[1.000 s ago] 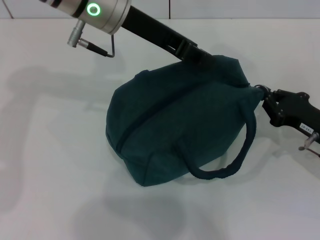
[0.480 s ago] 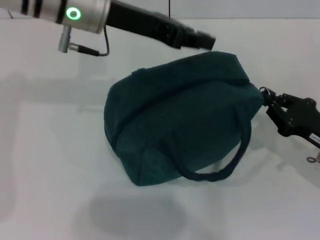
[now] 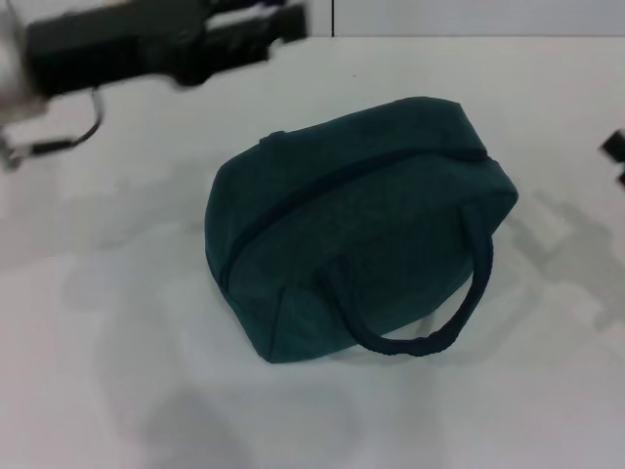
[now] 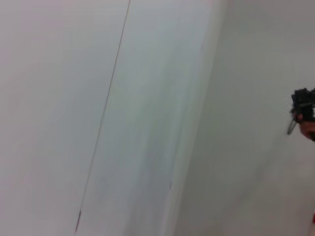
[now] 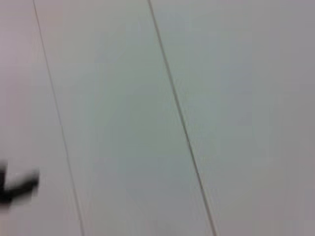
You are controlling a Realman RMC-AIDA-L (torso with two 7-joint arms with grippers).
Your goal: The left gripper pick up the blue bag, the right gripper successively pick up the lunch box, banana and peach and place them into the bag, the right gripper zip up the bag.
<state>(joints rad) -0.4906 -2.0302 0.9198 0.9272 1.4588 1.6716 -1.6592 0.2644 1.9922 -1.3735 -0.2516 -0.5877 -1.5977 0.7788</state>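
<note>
The blue bag sits zipped shut in the middle of the white table, with one loop handle hanging down its near side toward five o'clock. My left gripper is up at eleven o'clock, well apart from the bag and holding nothing, and its fingers are apart. My right gripper just peeks in at three o'clock, and I see no writing anywhere.
</note>
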